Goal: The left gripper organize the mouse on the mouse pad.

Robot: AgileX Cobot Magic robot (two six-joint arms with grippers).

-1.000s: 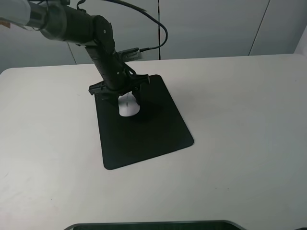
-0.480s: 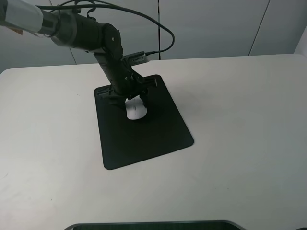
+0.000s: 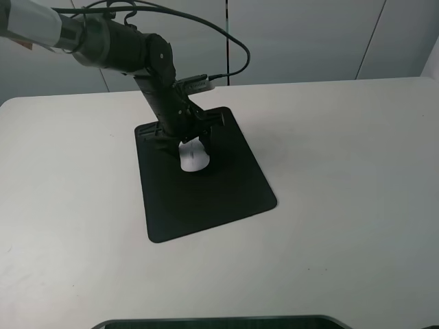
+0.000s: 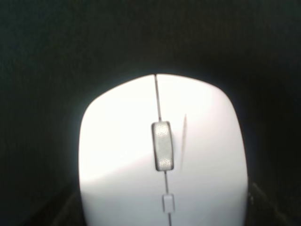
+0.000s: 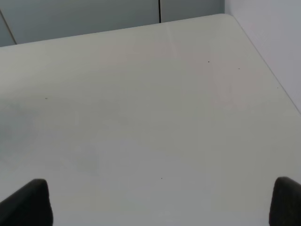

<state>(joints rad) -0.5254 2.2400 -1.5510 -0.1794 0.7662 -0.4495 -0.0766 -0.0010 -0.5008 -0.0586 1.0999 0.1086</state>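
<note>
The mouse pad (image 3: 206, 195) lies skewed on the white tabletop (image 3: 343, 171). The mouse (image 3: 194, 160) sits on the pad's far half, about midway across its width and well inside every edge. The left gripper (image 3: 186, 142) comes down steeply over the pad's far edge, right above the mouse's far end. Its black body covers that end of the mouse and part of the pad's far left corner. A black cable (image 3: 236, 48) loops up from the arm above the pad's far side, in front of the grey wall panels (image 3: 302, 34).

In the left wrist view the mouse (image 4: 162, 155) fills most of the picture, over-bright, with the scroll wheel (image 4: 162, 146) on its centre seam and the black pad all around it. Its rear part is cut off by the frame. Dark wedges in the two corners beside it may be the fingers, but they are too dim to be sure. Neither view shows whether the jaws press the mouse's sides or merely straddle it.

The right gripper (image 5: 160, 202) shows only in its own wrist view. Two black fingertips (image 5: 26, 202) stand far apart at the frame's corners, so the jaws are spread wide with only bare tabletop between them. Its place relative to the pad cannot be told.

Nearer than the pad's front edge, a dark curved shape (image 3: 219, 322) is cut off by the frame and cannot be identified.
</note>
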